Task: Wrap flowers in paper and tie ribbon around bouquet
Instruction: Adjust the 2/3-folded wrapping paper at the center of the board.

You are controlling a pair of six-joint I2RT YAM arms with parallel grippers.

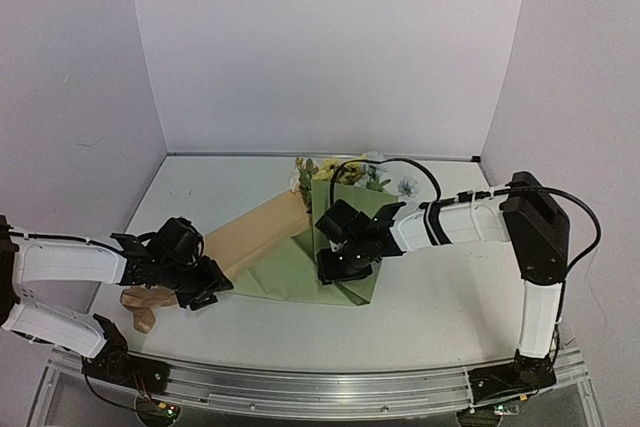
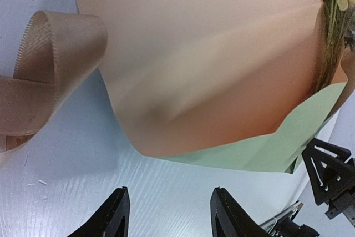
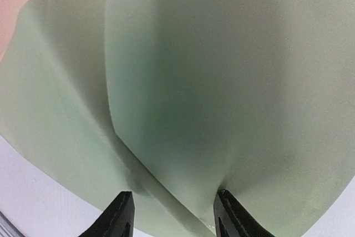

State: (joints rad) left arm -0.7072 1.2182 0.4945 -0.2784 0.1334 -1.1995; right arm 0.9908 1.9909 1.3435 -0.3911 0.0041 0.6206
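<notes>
One bunch of flowers (image 1: 345,173) is lying at the far middle of the surface (image 1: 440,297), its blooms poking out past the far edge of the single sheet of paper (image 1: 290,272) and its stems disappearing among the folds. The paper is sitting only partly wrapped. One flap is showing its tan face toward the left, and the olive-green rest is creasing up loosely near the stems. The one ribbon (image 1: 143,305) is resting in loops at the near left, near the tan flap's end and not yet around anything.

Of the two end effectors, the left end effector (image 2: 172,217) is hovering released, gripping nothing, low over the surface just short of the flap's corner. The right end effector (image 3: 173,217) is likewise released, its fingers standing apart over a raised green fold. Whether they are touching the fold cannot be told.

Wrapping appears to be the step in hand, perhaps half done. Doing it well likely means pinning the green fold while drawing the tan flap snugly across the stems, so that the cone is not springing open before the ribbon goes on.
</notes>
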